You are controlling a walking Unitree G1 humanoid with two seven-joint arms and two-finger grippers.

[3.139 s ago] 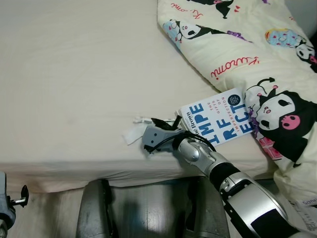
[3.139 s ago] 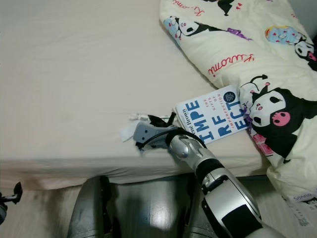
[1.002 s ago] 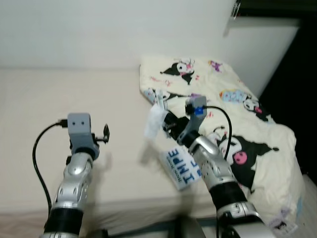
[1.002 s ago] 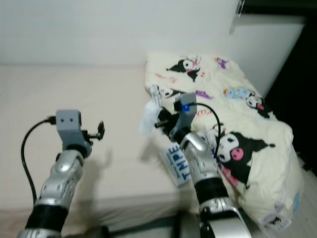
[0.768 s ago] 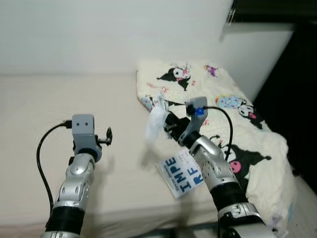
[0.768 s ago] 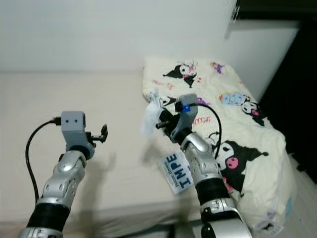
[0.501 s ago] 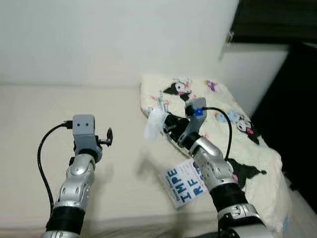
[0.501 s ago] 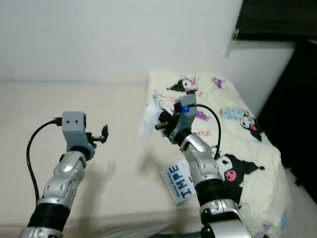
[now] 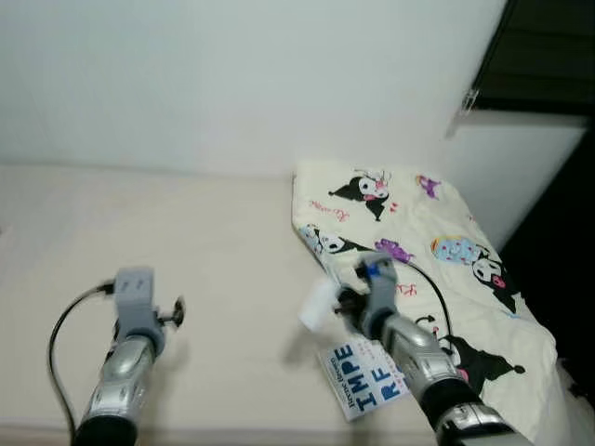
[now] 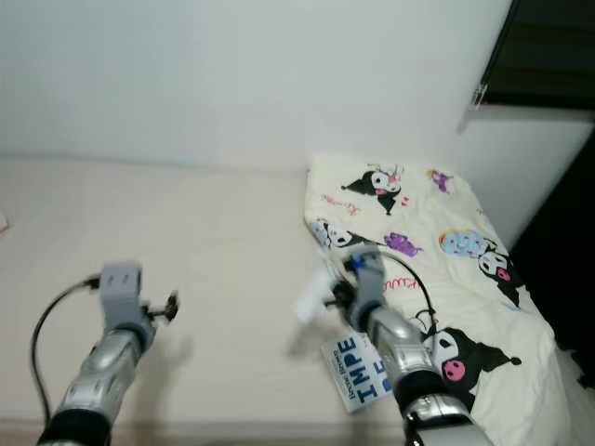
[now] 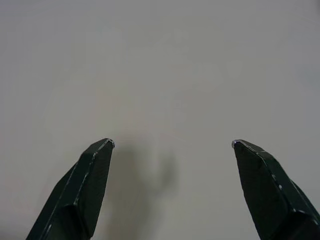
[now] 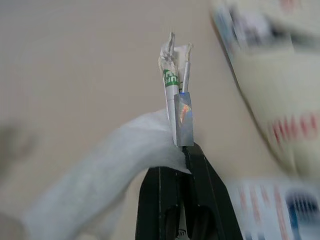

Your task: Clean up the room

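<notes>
Right pincer (image 12: 181,150): clamped on torn wrapper (image 12: 177,107) and white tissue (image 9: 318,304), above the bed (image 9: 223,251)
Left pincer (image 11: 172,145): fingers wide apart; empty
Book (image 9: 364,378): beside quilt (image 9: 437,242)

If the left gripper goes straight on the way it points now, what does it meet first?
Probably the bare beige bed sheet: the left gripper, open, has nothing else between or beyond its fingertips, though depth is unclear.
</notes>
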